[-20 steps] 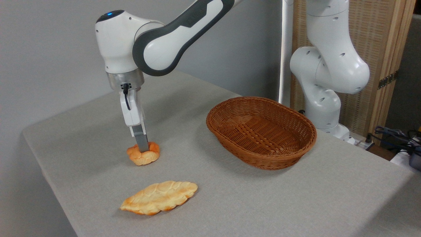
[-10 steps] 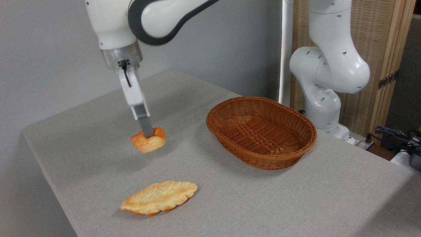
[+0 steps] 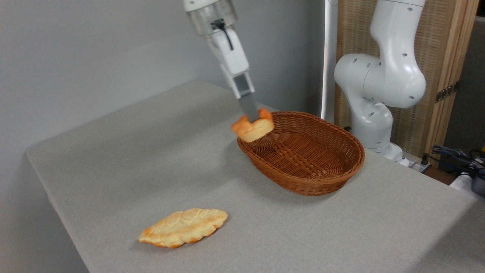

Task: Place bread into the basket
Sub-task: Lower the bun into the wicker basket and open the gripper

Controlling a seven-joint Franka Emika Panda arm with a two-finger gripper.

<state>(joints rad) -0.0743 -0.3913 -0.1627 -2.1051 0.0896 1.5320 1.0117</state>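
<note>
Gripper (image 3: 252, 118) clamped on the small knotted bun (image 3: 253, 129), one grey finger (image 3: 248, 106) visible pressing into the top of it, the other hidden behind. Bun carried in the air, clear of the table, blurred by motion, hanging right at the near-left rim of the wicker basket (image 3: 303, 185) and not yet over its middle.

Likely troubles from here, as judgement only: bun clipping the thick rim if lowered at this spot, tipping or shoving the light basket across the cloth; bun dropped on the rim and rolling back out onto the table; soft crust squashed or slipping, given a narrow pinch on a lumpy, segmented top. Better carried further right over the basket floor before release. Wrist tilted, so a slanted drop also possible.

Bun: rounded, golden-orange, paler underneath, knotted lobes, glossy enough to look like a moulded replica, though not certain. Basket: oval, shallow, brown woven cane, open weave on the floor, braided thick edge, empty. Further out, a flat leaf-shaped loaf (image 3: 183, 227), pale gold with browned edges and scored ridges, lying well apart at the front of the table. Tabletop (image 3: 113, 151) covered in grey, finely textured fabric, matte. Arm base (image 3: 375, 91) behind the basket: smooth white plastic shells.
</note>
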